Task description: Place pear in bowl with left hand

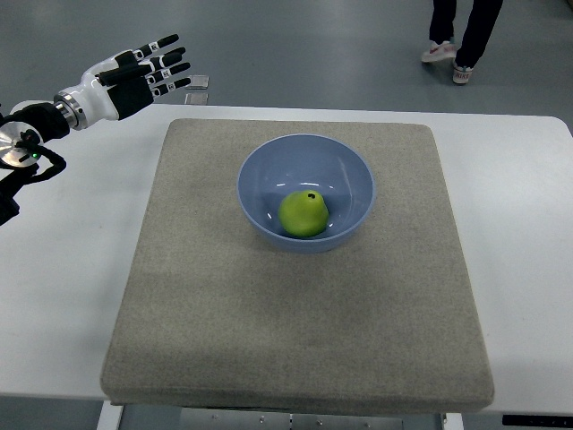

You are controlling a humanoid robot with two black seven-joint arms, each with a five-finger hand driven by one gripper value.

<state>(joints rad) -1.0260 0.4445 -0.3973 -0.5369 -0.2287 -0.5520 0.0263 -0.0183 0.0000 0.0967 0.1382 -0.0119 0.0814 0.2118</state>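
Note:
A green pear (pixel 303 213) lies inside the blue bowl (pixel 260 168), a little toward its near side. The bowl stands on a grey mat (pixel 215 313) near the mat's far middle. My left hand (pixel 154 69) hovers at the top left, above the table's far left corner, well away from the bowl. Its fingers are spread and straight and hold nothing. The right arm does not show.
The mat covers most of a white table (pixel 63 296). A person's legs and shoes (pixel 457 54) stand on the grey floor beyond the table at the top right. Two small pale objects lie on the floor near my left fingertips.

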